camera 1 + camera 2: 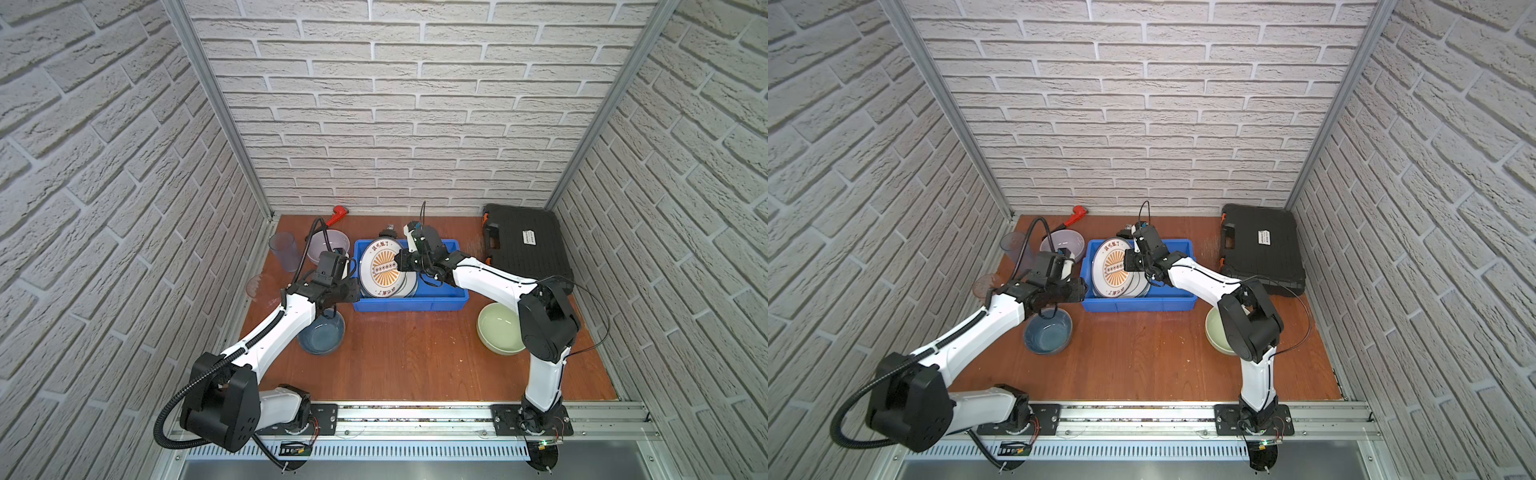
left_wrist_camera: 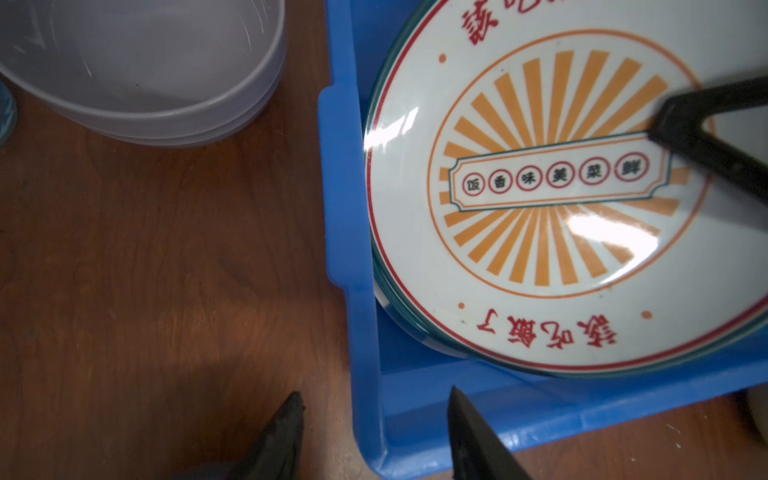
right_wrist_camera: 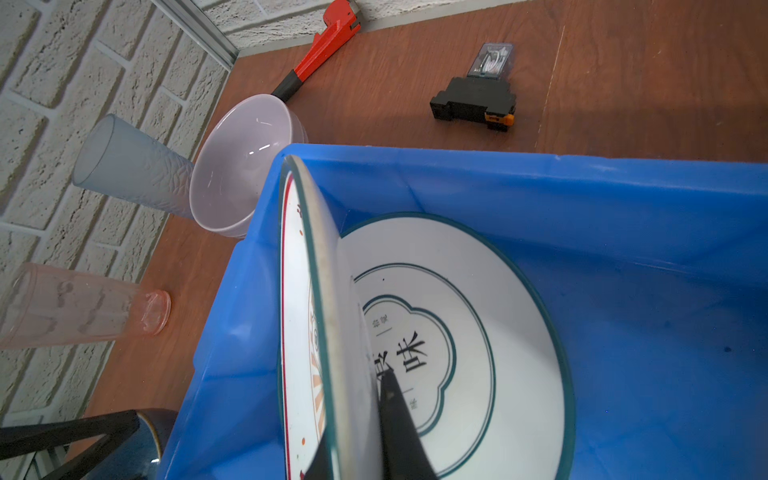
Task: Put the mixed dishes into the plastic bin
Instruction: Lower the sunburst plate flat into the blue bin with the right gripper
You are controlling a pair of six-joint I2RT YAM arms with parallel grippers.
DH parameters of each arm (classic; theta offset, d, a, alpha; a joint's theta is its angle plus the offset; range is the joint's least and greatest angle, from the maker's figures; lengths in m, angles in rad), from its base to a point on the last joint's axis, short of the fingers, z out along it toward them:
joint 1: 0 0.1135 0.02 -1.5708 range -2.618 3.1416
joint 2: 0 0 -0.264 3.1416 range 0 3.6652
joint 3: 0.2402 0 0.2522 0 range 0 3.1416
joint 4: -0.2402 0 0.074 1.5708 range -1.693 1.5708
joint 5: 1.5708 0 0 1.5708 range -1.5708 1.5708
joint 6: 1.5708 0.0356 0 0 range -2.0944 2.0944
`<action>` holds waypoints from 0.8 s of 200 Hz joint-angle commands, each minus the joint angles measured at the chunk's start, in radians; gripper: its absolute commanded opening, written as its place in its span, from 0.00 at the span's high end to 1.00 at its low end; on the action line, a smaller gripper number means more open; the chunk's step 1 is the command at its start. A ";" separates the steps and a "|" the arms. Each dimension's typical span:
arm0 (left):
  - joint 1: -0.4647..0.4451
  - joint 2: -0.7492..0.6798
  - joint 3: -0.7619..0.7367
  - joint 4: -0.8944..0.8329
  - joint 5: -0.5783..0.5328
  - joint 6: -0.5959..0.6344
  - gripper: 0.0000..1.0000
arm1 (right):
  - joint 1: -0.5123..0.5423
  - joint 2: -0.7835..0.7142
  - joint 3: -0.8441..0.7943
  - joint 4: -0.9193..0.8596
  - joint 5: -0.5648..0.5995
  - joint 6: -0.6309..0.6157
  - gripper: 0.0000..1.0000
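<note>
Nearest me, my left tool [image 2: 374, 428] hangs with jaws apart over the bin [image 1: 411, 304]'s left wall. My right tool [image 1: 398, 262] is clamped on the orange plate [image 1: 380, 270], tipped up on edge inside the bin (face toward the left arm) above the flat teal plate [image 3: 511, 316]. Bare blue floor shows on the right.

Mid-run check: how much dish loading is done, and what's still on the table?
Done: the teal-rimmed lettered plate lies flat in the plastic bin. In hand: the right gripper is shut on the orange-sunburst plate, tilted on edge inside the bin; the left gripper is open at the bin's corner, empty. Remaining: the lilac bowl, dark blue bowl, pale green bowl, blue-grey tumbler and pink tumbler sit on the table.
</note>
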 commanded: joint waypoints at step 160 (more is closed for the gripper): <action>0.010 0.056 0.033 0.054 0.028 0.009 0.46 | -0.008 0.048 0.084 -0.137 0.039 -0.080 0.54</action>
